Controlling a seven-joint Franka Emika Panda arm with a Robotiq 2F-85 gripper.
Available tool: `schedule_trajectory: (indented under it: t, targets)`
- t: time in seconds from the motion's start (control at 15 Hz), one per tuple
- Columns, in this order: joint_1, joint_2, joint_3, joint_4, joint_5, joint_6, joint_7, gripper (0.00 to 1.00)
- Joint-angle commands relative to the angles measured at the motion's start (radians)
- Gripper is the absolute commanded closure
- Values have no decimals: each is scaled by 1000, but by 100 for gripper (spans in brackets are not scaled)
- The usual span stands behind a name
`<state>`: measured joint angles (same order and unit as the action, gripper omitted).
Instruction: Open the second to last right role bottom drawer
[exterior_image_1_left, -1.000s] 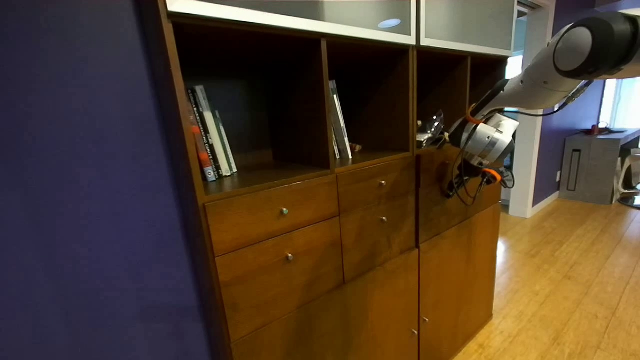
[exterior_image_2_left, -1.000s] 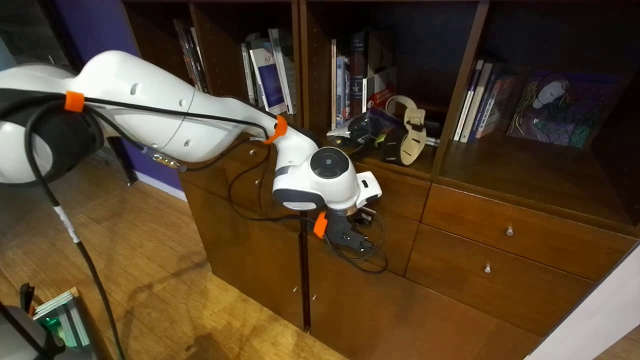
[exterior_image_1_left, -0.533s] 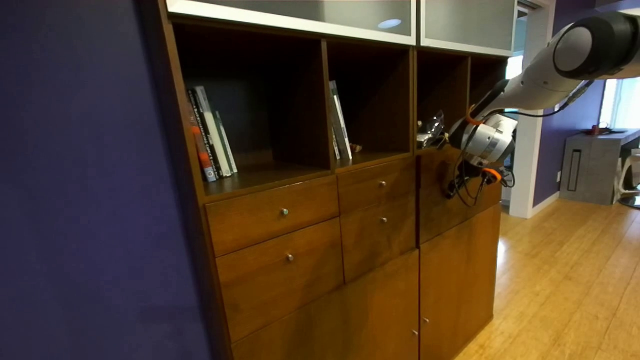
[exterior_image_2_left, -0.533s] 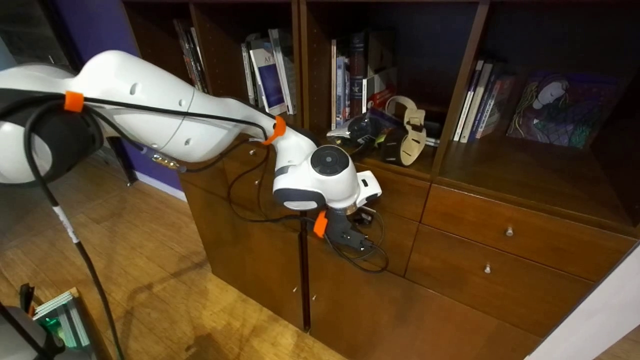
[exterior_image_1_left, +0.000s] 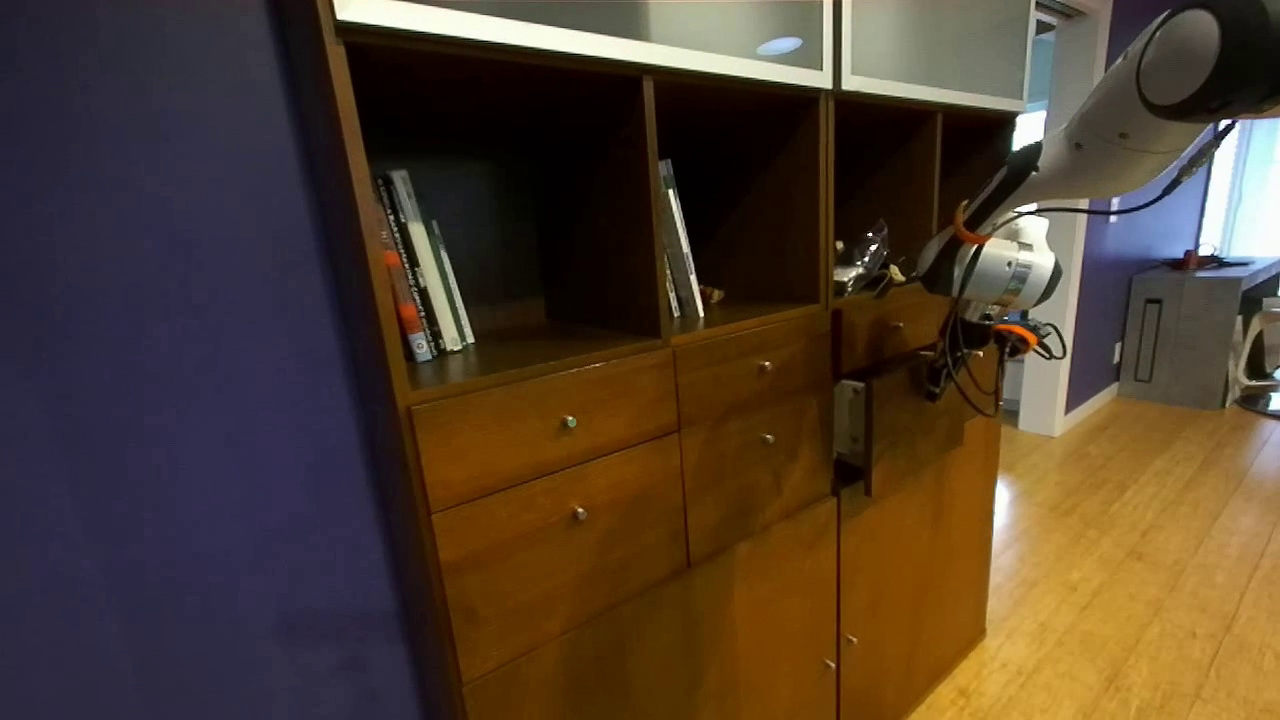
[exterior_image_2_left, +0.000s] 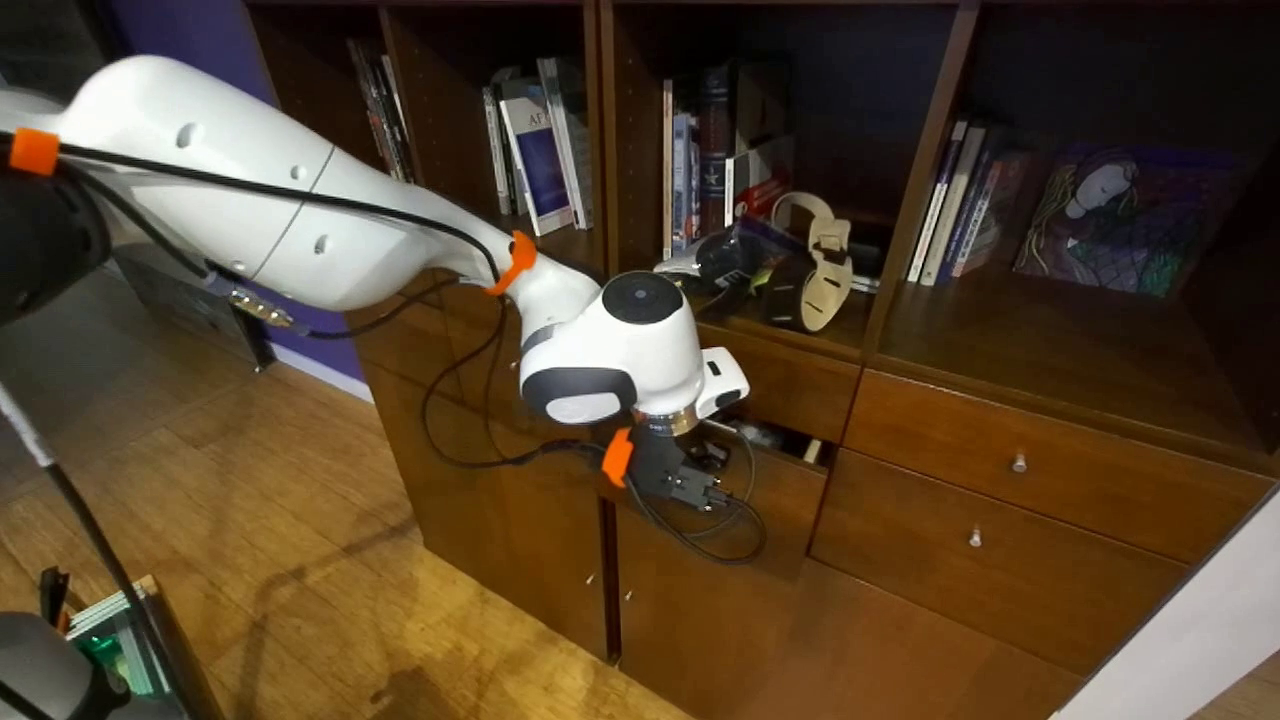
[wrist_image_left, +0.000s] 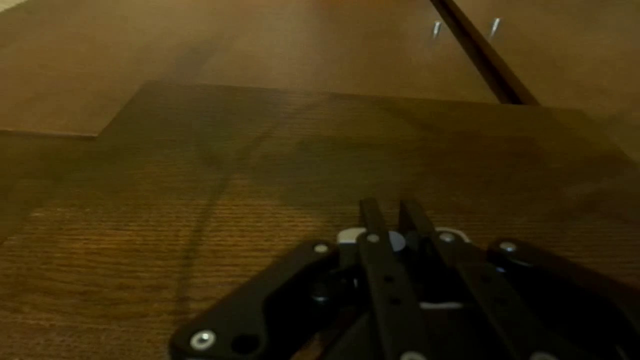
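The drawer, with a reddish-brown wooden front (exterior_image_1_left: 915, 435), stands partly pulled out from the cabinet. It also shows in an exterior view (exterior_image_2_left: 790, 505), where a dark gap with some contents shows behind its top edge. In the wrist view its front (wrist_image_left: 240, 170) fills the middle. My gripper (wrist_image_left: 390, 207) points at this front with its fingers close together around the small round metal knob (wrist_image_left: 397, 241), which shows between them. The gripper also shows in both exterior views (exterior_image_1_left: 938, 383) (exterior_image_2_left: 690, 488), where the arm and cables hide the knob.
A closed drawer (exterior_image_1_left: 880, 330) sits directly above. Tall cabinet doors (exterior_image_1_left: 915, 560) lie below. Closed wider drawers (exterior_image_2_left: 1000, 560) are beside it. A tan strap item (exterior_image_2_left: 825, 270) and books (exterior_image_2_left: 710, 160) stand on the shelf above. A loose cable loop (exterior_image_2_left: 755, 540) hangs from the gripper.
The drawer was closed in both earlier moments and is now partly out. The gripper and arm have moved back away from the cabinet with it. Between the two earlier moments almost nothing moved.
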<state>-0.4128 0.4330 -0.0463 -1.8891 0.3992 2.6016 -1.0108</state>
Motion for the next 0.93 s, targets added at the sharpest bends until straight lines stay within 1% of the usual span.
schedule_trajectory:
  t: [0.0,0.13,0.4,0.53,0.87]
  targets:
    - [-22,-108,-73,-164,-86,-12,27,96]
    - [-26,-151,-100,-220,-92,-27,17,96]
    - [-29,-208,-144,-291,-87,-49,-7,96]
    - [-28,-225,-167,-309,-97,-64,-17,96]
    - [-28,-253,-214,-330,-164,-102,-17,96]
